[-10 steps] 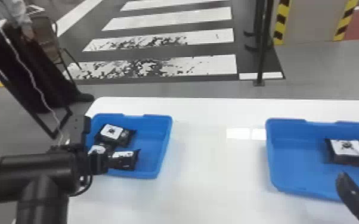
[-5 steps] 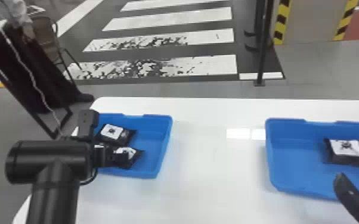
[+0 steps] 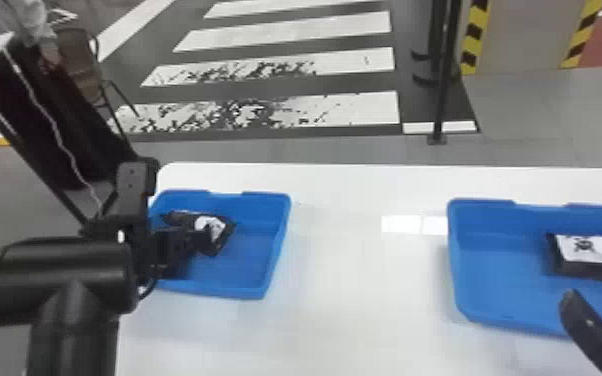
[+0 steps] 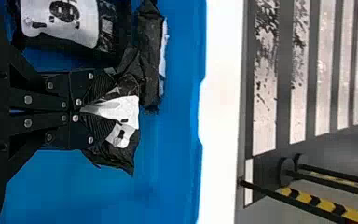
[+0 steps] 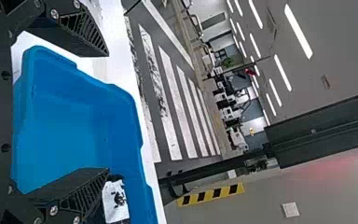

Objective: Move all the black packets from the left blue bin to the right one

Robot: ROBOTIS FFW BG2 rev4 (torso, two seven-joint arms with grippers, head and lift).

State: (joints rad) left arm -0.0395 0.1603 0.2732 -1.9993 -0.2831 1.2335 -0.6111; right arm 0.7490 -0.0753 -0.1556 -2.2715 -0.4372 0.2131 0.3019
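Left end effector (image 3: pixel 199 241) pinches 1 crumpled, white-labelled black packet (image 4: pixel 123 156).

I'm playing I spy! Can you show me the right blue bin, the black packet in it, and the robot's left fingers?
Right blue bin (image 3: pixel 505 280): head view, on its bare bottom.
Black packet (image 3: pixel 584 250): head view, on its white label.
Left fingers (image 4: pixel 99 88): left wrist view, on one finger's ridged pad.

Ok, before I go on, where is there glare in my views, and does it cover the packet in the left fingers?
Head view: a bright reflection on the table, beside the right bin. Left wrist view: the tabletop washes out white, but the gripped packet is clear of it. Right wrist view: glaring ceiling lights.
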